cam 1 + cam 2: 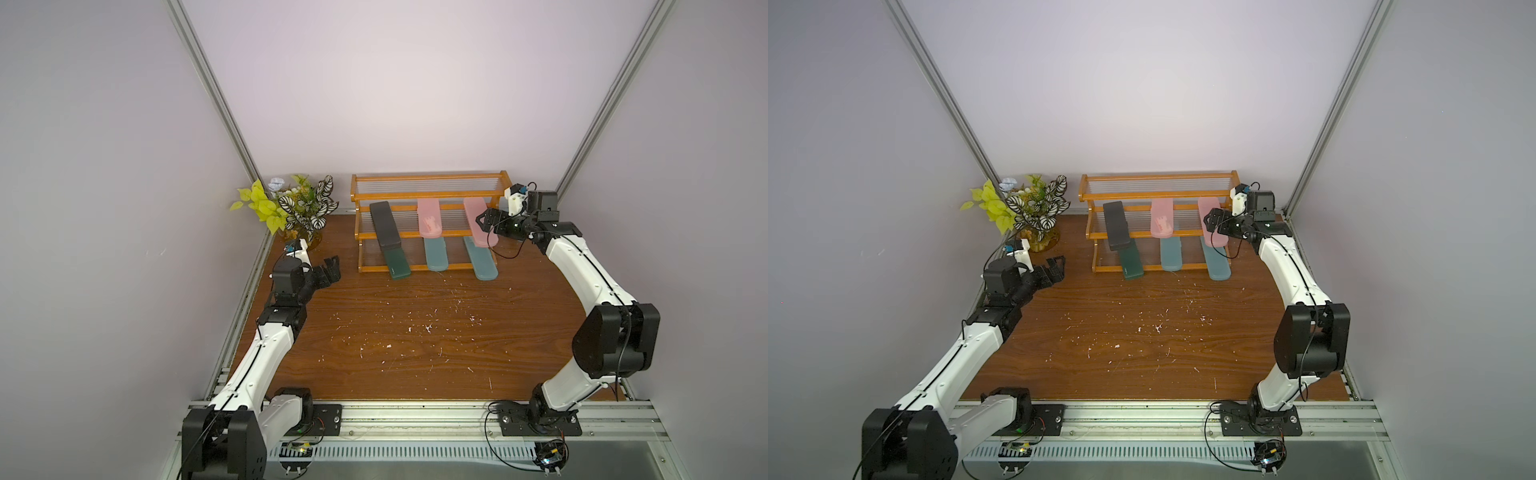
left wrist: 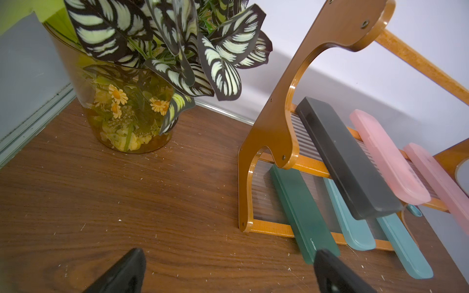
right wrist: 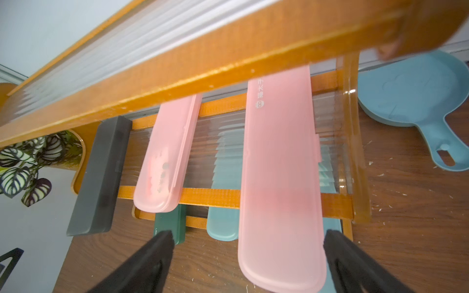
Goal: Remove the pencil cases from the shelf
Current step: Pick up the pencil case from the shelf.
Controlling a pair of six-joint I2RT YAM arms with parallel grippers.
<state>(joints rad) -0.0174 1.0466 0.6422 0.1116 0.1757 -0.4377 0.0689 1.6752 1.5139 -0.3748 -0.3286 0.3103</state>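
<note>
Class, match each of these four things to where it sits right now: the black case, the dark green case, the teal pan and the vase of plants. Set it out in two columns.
Things
1. black case
2. dark green case
3. teal pan
4. vase of plants

Places
A. on the table, just outside the end panel of the shelf
B. bottom tier of the shelf
C. middle tier of the shelf
D. far corner of the table, on the robot's left

Pairs: 1-C, 2-B, 3-A, 4-D

The long see-through pink plastic case (image 3: 280, 177) has a white 8 in a circle, next to white Chinese signs I cannot read. The long dark green plastic case (image 2: 302, 213) has tiny white letters, too blurry to read.
</note>
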